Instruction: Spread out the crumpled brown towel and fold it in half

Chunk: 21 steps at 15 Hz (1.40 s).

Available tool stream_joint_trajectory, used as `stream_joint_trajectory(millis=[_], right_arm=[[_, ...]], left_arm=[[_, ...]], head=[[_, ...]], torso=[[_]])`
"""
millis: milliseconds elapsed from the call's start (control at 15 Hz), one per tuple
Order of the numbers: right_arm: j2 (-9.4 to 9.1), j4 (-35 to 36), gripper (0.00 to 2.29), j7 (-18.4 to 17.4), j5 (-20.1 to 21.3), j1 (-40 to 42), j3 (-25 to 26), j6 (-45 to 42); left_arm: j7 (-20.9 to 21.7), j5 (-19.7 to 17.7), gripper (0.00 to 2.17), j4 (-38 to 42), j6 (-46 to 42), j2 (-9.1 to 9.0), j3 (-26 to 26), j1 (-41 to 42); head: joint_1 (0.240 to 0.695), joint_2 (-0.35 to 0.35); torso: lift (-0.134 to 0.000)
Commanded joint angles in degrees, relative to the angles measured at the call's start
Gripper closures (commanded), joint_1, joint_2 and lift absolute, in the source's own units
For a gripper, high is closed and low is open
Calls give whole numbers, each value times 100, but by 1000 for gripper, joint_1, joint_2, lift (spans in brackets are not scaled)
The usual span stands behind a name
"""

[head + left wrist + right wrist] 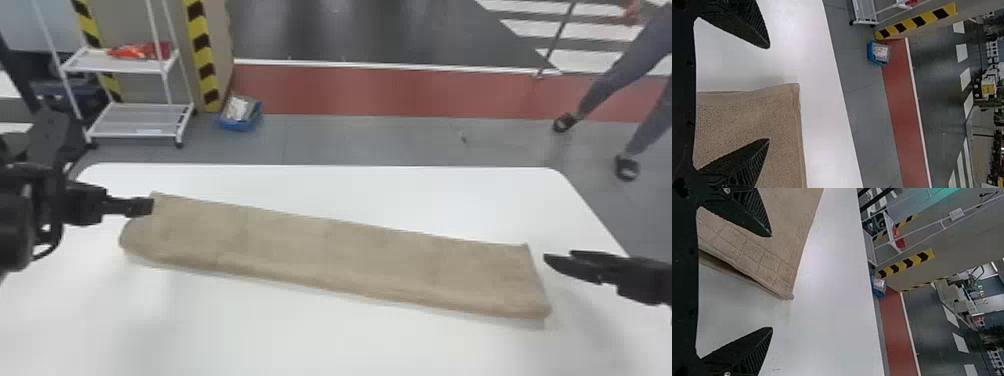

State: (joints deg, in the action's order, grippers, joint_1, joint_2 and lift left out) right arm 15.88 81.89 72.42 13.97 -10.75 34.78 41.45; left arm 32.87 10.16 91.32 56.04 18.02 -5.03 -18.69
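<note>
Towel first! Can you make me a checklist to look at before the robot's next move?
1. Towel all on the table: ok.
2. Towel free of crumples: ok, it looks smooth, in one long strip.
3. Towel straight with the table's far edge: not ok, it slants, its left end farther from the robot.
4. Folded exactly in half: cannot tell, the lower layer is mostly hidden.
5. Both grippers open and empty: ok, left gripper and right gripper.
6. Left gripper not touching the towel: cannot tell.

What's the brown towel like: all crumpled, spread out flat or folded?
Folded. The brown towel lies in a long, narrow strip on the white table, with a rounded fold along its near side.
</note>
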Motion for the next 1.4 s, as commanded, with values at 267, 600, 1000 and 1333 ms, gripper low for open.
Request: stream_joint_trajectory(millis=[267, 600, 1000, 1333], right_arm=[[-15, 11, 33, -8, 0, 3, -15, -18], [-15, 2, 33, -26, 27, -50, -33, -35], [-15, 2, 33, -52, 53, -76, -76, -53], [-15, 2, 33, -61, 79, -76, -76, -35]], left_arm=[[-9, 30, 36, -9, -18, 0, -7, -21], [-18, 30, 36, -44, -35, 0, 20, -82], [-9, 47, 36, -44, -35, 26, 20, -82], [-9, 56, 36, -62, -35, 35, 28, -73]], head=[[695, -72], [695, -70], [695, -69], [695, -66]], torso=[[-124], [-124], [-124], [-124]])
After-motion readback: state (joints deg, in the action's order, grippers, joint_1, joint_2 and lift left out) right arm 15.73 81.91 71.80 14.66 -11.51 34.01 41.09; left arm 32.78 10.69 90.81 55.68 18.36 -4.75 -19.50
